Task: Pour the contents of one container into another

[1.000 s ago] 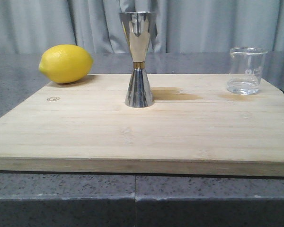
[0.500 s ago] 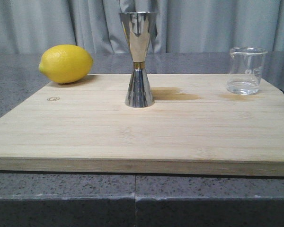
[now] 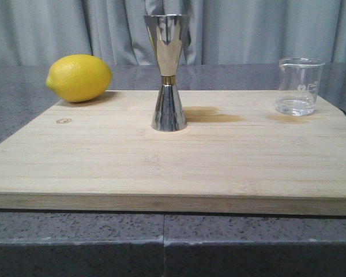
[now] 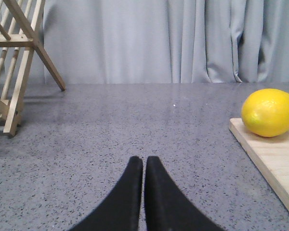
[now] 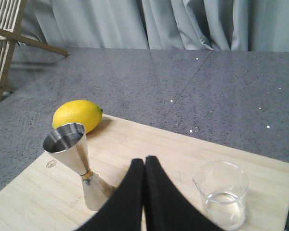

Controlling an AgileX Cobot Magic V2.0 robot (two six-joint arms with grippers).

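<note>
Bamboo board point(image 3: 161, 167) on speckled grey counter point(image 3: 75, 242), curtained backdrop point(image 3: 265, 29).

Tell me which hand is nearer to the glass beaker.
Right. The right hand, shut, hangs above the board close beside the glass beaker. The left hand, shut, sits over bare counter left of the board.

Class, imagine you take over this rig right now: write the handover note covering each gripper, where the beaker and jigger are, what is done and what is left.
Left gripper: shut, empty, low over the grey counter, left of the board.
Right gripper: shut, empty, above the cutting board, between the two vessels.
Glass beaker: upright at the board's far right, a little clear liquid in the bottom.
Steel jigger: upright near the board's middle; its top cup looks empty in the right wrist view.
Lemon: far left corner, not involved.
Done: nothing yet.
Left: open a gripper, grasp the beaker, carry it to the jigger, pour.
</note>
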